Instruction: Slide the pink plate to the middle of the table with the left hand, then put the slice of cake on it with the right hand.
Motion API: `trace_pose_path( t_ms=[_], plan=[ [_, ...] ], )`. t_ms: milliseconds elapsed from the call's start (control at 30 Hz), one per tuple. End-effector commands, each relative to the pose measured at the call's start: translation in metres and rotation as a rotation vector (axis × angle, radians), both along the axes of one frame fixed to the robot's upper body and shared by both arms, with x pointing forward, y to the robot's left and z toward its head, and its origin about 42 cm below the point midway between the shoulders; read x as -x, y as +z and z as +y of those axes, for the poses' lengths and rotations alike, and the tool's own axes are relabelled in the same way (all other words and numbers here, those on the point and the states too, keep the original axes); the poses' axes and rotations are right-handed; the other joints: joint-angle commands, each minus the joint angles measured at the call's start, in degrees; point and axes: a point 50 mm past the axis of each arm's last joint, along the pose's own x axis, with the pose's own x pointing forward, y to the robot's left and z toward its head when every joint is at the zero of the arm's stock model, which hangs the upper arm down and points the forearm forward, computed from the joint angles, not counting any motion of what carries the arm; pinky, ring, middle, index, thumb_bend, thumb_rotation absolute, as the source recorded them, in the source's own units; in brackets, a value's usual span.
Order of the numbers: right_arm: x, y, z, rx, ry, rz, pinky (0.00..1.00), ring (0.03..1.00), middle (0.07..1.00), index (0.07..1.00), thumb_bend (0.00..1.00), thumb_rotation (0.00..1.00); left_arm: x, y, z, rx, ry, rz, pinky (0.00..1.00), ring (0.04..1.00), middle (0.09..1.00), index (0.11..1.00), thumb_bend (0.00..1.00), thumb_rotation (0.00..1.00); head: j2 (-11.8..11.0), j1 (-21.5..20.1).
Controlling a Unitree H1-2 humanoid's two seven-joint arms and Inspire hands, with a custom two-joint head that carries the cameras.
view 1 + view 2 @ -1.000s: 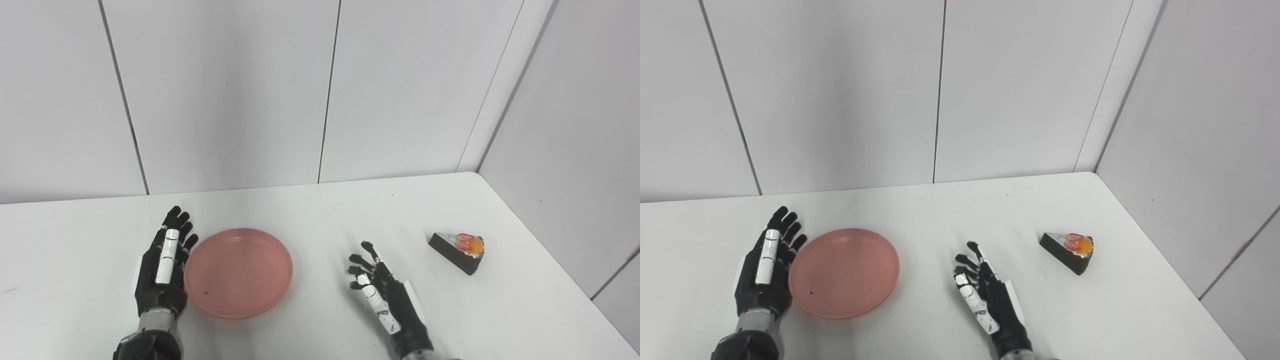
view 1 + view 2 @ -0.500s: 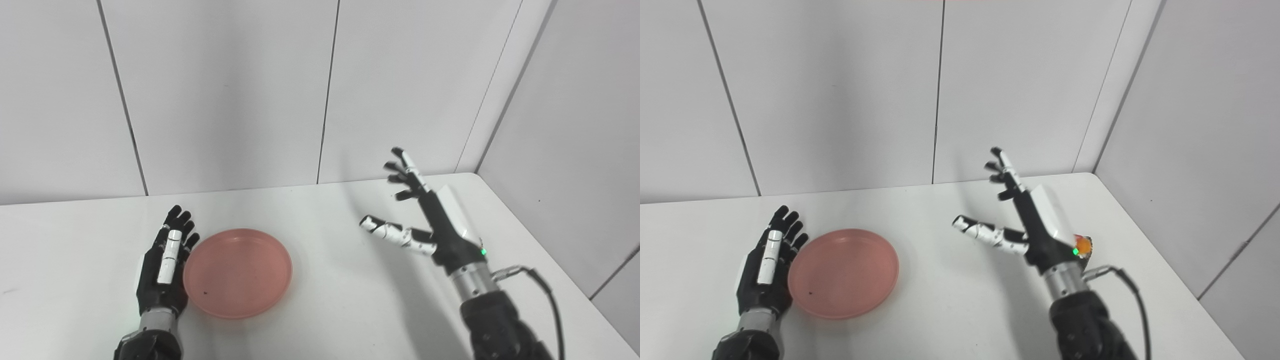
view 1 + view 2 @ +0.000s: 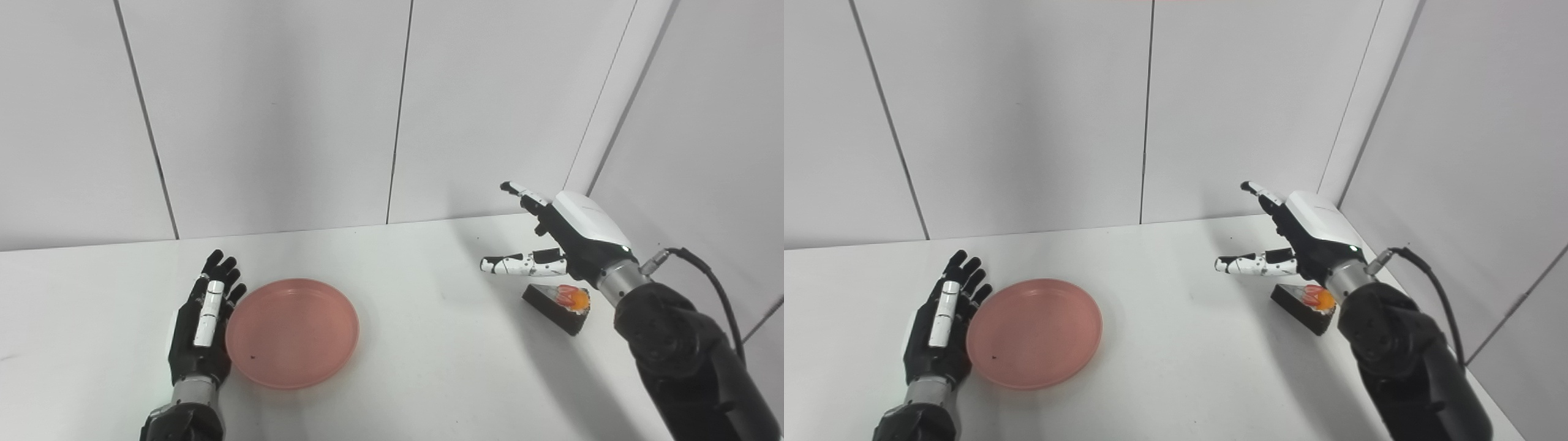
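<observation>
The pink plate lies flat on the white table, left of the middle. My left hand rests open on the table with its fingers along the plate's left rim. The slice of cake is a dark wedge with a red and orange topping, lying at the right side of the table. My right hand is open, raised in the air just above and behind the cake, fingers and thumb spread, holding nothing. In the right eye view the right hand hovers over the cake.
The white table meets grey wall panels at the back and on the right, forming a corner near the cake. My right forearm with its cable comes in along the table's right edge.
My right hand rose from the table in front of the middle and swung right and back to above the cake. The left hand and the plate have not moved.
</observation>
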Motion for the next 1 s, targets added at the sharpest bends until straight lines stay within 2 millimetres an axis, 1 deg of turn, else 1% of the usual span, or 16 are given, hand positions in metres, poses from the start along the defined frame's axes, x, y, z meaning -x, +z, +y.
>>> trace_pose_path(
  t_ms=[0, 67, 100, 167, 200, 300, 367, 467, 567, 700, 800, 900, 967],
  plan=[
    [0.000, 0.028, -0.013, 0.043, -0.017, -0.044, 0.66, 0.888, 0.935, 0.913, 0.97, 0.58, 0.004, -0.014, -0.001, -0.002, -0.001, 0.077, 0.91, 0.933, 0.900, 0.867, 0.77, 0.64, 0.0, 0.1],
    [-0.002, 0.030, -0.018, 0.066, -0.025, -0.017, 0.66, 0.885, 0.924, 0.903, 0.97, 0.56, 0.004, -0.015, -0.001, -0.001, -0.004, 0.081, 0.91, 0.934, 0.903, 0.868, 0.77, 0.63, 0.0, 0.1],
    [-0.002, 0.031, -0.020, 0.074, -0.029, -0.005, 0.69, 0.898, 0.927, 0.901, 0.97, 0.55, 0.004, -0.015, -0.001, -0.002, -0.006, 0.081, 0.91, 0.936, 0.902, 0.870, 0.77, 0.64, 0.0, 0.1],
    [-0.006, 0.027, -0.025, 0.089, -0.045, 0.033, 0.70, 0.896, 0.923, 0.901, 0.98, 0.53, 0.004, -0.016, -0.002, 0.000, -0.009, 0.080, 0.91, 0.936, 0.900, 0.864, 0.76, 0.64, -0.2, 0.1],
    [-0.008, 0.024, -0.027, 0.088, -0.047, 0.055, 0.70, 0.895, 0.921, 0.901, 0.98, 0.53, 0.004, -0.016, -0.002, -0.001, -0.011, 0.077, 0.91, 0.936, 0.899, 0.862, 0.76, 0.64, -0.3, 0.3],
    [-0.012, 0.017, -0.030, 0.079, -0.049, 0.091, 0.71, 0.893, 0.919, 0.886, 0.98, 0.46, 0.004, -0.017, -0.003, -0.010, -0.012, 0.078, 0.92, 0.936, 0.904, 0.875, 0.78, 0.65, -0.3, 0.6],
    [-0.019, 0.008, -0.032, 0.096, -0.034, 0.098, 0.70, 0.889, 0.908, 0.855, 1.00, 0.41, 0.004, -0.018, -0.003, -0.015, -0.008, 0.083, 0.91, 0.936, 0.903, 0.881, 0.78, 0.66, -0.2, 0.8],
    [-0.025, -0.006, -0.035, 0.131, -0.041, 0.114, 0.68, 0.886, 0.907, 0.845, 0.99, 0.38, 0.004, -0.018, -0.004, -0.022, -0.010, 0.078, 0.91, 0.934, 0.904, 0.885, 0.77, 0.66, -0.2, 0.9],
    [-0.033, -0.019, -0.040, 0.177, -0.070, 0.147, 0.68, 0.873, 0.900, 0.859, 0.98, 0.41, 0.004, -0.019, -0.004, -0.020, -0.015, 0.075, 0.92, 0.941, 0.912, 0.888, 0.77, 0.67, -0.2, 1.1],
    [-0.041, -0.032, -0.051, 0.180, -0.097, 0.171, 0.71, 0.876, 0.894, 0.861, 0.99, 0.44, 0.004, -0.019, -0.003, -0.022, -0.014, 0.076, 0.92, 0.935, 0.903, 0.869, 0.77, 0.66, -0.2, 1.1],
    [-0.046, -0.044, -0.061, 0.172, -0.135, 0.133, 0.71, 0.873, 0.890, 0.854, 1.00, 0.43, 0.004, -0.020, -0.002, -0.022, -0.017, 0.076, 0.92, 0.938, 0.907, 0.872, 0.77, 0.66, -0.3, 1.1],
    [-0.048, -0.049, -0.066, 0.194, -0.154, 0.080, 0.68, 0.844, 0.867, 0.840, 0.98, 0.41, 0.004, -0.020, -0.002, -0.023, -0.019, 0.077, 0.92, 0.939, 0.905, 0.865, 0.76, 0.66, -0.3, 1.1],
    [-0.048, -0.050, -0.067, 0.219, -0.158, 0.049, 0.70, 0.838, 0.858, 0.835, 0.97, 0.40, 0.004, -0.020, -0.002, -0.013, -0.018, 0.081, 0.92, 0.939, 0.904, 0.860, 0.75, 0.65, -0.3, 1.1]
  ],
)
